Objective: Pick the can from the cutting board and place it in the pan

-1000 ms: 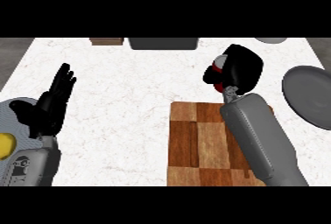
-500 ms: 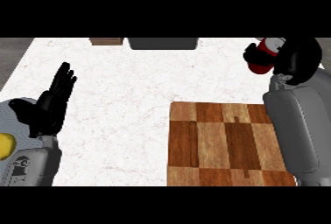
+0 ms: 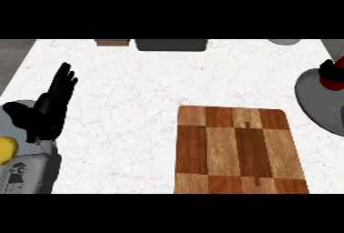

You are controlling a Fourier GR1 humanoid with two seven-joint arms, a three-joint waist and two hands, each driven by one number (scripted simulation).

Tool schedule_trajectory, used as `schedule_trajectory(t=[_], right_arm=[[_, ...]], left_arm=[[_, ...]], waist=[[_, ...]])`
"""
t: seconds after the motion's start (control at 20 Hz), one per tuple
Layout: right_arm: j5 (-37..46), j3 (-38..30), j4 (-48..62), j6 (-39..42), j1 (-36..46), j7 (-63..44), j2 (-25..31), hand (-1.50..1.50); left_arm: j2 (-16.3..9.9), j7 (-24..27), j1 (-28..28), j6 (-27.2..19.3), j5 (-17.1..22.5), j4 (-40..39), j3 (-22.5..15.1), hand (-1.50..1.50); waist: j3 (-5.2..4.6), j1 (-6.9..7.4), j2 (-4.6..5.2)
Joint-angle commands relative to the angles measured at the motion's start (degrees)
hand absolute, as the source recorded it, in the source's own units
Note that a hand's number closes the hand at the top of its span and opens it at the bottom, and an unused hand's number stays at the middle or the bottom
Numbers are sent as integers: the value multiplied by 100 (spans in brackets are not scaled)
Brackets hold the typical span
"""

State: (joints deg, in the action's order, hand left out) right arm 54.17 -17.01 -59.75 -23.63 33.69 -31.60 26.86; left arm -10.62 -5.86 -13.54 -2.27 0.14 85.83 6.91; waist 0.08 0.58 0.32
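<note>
Counter: white speckled stone top [image 3: 134,91] fills the view, grey floor showing past its left edge.
Can: red can [image 3: 331,82] sits at the far right edge, over the pan, only partly in view; whether it touches the pan floor I cannot tell.
Right hand: black fingers [image 3: 335,67] show just above and around the can's top, so it looks like it is grasping the can, but most of the hand is cut off by the edge.
Pan: grey round pan [image 3: 316,102] lies just right of the board, half out of view, its rim near the board's upper right corner.
Step in hand: by my read, this is the placing, with the can above the pan and the release to come.
How to do it well: lower the can straight down until its base rests flat on the pan floor, keep it upright, stay inside the rim, then loosen the fingers and lift clear without nudging it.
Risk: letting go too high or tilted could tip the can or roll it against the rim.
Cutting board: brown wooden board [image 3: 235,150] lies bare, near the front of the counter.
Left hand: black hand [image 3: 50,107] rests at the left, fingers straight and up, holding nothing.
Back edge: a dark grey box [image 3: 170,44] and a small brown block [image 3: 112,42] sit well apart from the action.
</note>
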Motion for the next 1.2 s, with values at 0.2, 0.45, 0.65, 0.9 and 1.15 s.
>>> schedule_trajectory(t=[0.2,0.45,0.65,0.9,1.15], right_arm=[[-165,-685,2345,-1055,-25,1649,894,150],[-670,-1248,3501,-1229,300,2601,1404,150],[-1360,-1752,3691,-1293,379,3123,1000,150],[-1915,-2149,4332,48,374,3462,1015,-150],[-2023,-2287,4663,392,416,3989,1354,-150]], left_arm=[[-11,-121,-222,73,49,-45,-13,0],[162,198,-81,38,-51,-159,-148,0],[149,183,-212,34,-37,-187,-124,0],[145,236,-33,53,-61,-160,-142,0],[261,-48,-317,-93,-120,-114,-232,0]], waist=[[8,84,37],[25,198,88],[45,187,94],[52,228,105],[41,239,117]])
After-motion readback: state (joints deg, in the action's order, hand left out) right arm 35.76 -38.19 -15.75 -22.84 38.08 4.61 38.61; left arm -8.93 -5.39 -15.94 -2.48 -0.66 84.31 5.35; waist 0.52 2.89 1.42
